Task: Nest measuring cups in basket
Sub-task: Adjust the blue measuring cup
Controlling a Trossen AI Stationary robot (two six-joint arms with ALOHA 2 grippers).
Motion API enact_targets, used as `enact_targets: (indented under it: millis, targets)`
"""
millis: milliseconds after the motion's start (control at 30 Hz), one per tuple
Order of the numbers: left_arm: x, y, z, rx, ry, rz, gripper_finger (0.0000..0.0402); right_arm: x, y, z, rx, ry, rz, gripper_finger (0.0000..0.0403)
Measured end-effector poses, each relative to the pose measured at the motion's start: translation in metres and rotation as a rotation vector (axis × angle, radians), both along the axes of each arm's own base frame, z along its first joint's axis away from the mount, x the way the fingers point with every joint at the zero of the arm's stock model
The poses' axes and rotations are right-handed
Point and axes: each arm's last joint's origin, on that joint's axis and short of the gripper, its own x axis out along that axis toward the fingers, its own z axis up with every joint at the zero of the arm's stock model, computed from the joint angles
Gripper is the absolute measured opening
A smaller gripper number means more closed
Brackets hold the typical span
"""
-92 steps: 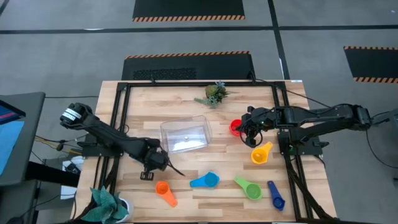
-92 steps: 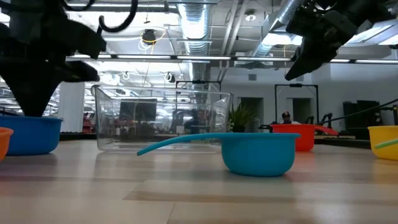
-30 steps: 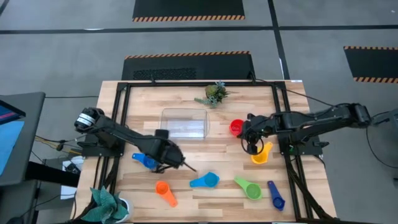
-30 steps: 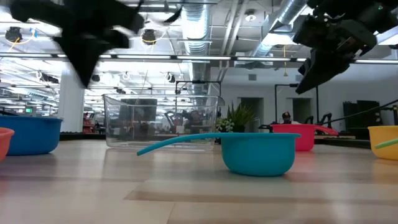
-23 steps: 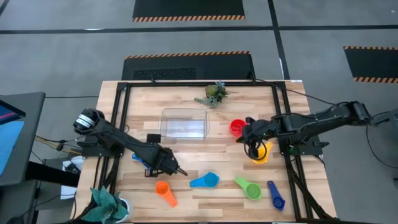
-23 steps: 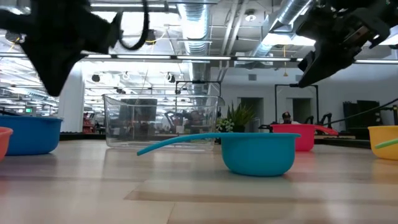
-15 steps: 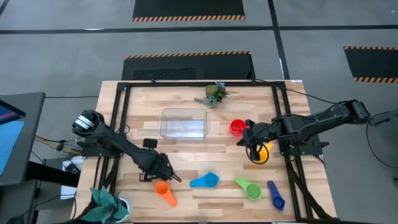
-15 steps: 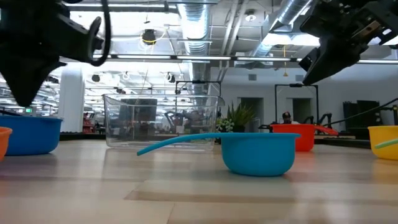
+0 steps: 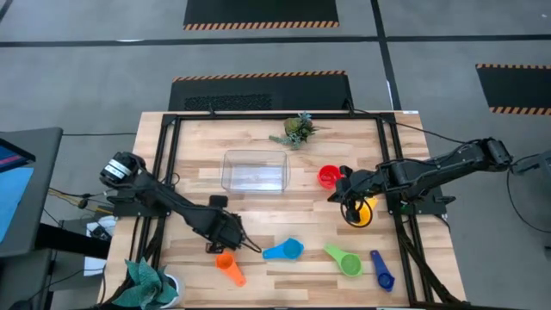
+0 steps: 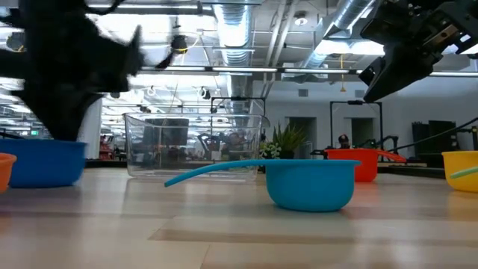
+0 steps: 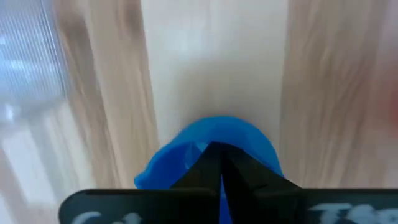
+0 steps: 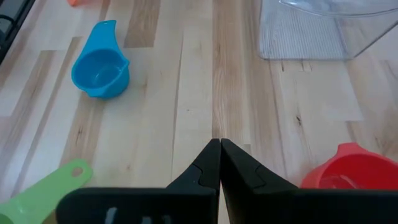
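Observation:
Measuring cups lie bowl-up on the table: red (image 9: 326, 176), yellow (image 9: 363, 212), orange (image 9: 228, 264), light blue (image 9: 284, 251), green (image 9: 344, 260) and dark blue (image 9: 380, 271). A larger blue cup (image 10: 41, 164) sits at the near left, hidden under my left arm in the high view. The clear basket (image 9: 254, 170) stands empty at the middle far side. My left gripper (image 9: 222, 234) is shut, pointing down right over the blue cup (image 11: 249, 143). My right gripper (image 9: 346, 196) hangs shut and empty above the table, between the red and yellow cups. My left gripper's shut fingertips (image 11: 214, 155) come from above at the blue cup's bowl (image 11: 180, 158). The cup stands on the table. Whether the fingertips touch it, I cannot tell.
A small green plant sprig (image 9: 297, 129) lies beyond the basket at the far edge. A teal-leaved potted plant sits at the near left corner. A black frame (image 9: 168, 164) borders the table's sides. Bare wood lies between the basket and the near row of cups.
My left gripper is in about the same place as before, low over the blue cup, still shut. The cups have stayed in place, but the basket has shifted a little toward the far side.

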Motion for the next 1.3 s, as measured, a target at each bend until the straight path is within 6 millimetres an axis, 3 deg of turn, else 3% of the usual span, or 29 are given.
enact_targets:
  millis: [167, 300, 533, 633, 767, 900, 1033, 1233, 1300]
  targets:
    - [0.024, 0.009, 0.003, -0.013, -0.156, -0.073, 0.0000, 0.000, 0.000, 0.000, -0.001, 0.000, 0.000, 0.0031]
    - [0.043, 0.026, 0.007, 0.078, -0.291, -0.126, 0.0000, 0.000, 0.000, 0.000, -0.001, 0.000, 0.000, 0.0031]
    - [0.093, 0.048, 0.036, 0.127, -0.740, -0.226, 0.0000, 0.000, 0.000, 0.000, -0.001, 0.000, 0.000, 0.0031]
    - [0.087, 0.043, 0.044, 0.118, -0.589, -0.275, 0.0000, 0.000, 0.000, 0.000, -0.001, 0.005, 0.000, 0.0031]
    - [0.065, 0.032, 0.047, 0.073, -0.342, -0.175, 0.0000, -0.001, 0.002, -0.001, -0.002, 0.011, 0.012, 0.0031]
    - [0.054, 0.023, 0.035, 0.052, -0.306, -0.111, 0.0000, -0.001, 0.006, 0.000, -0.001, 0.006, 0.030, 0.0031]
    - [0.050, 0.020, 0.007, 0.071, -0.224, -0.105, 0.0000, -0.002, 0.010, 0.000, 0.000, 0.004, 0.051, 0.0031]
    - [0.076, 0.017, -0.033, 0.092, -0.214, -0.209, 0.0000, -0.003, 0.015, 0.001, 0.002, -0.004, 0.079, 0.0031]
    - [0.091, 0.014, -0.034, 0.085, -0.256, -0.260, 0.0000, -0.003, 0.016, 0.000, 0.001, -0.003, 0.085, 0.0031]
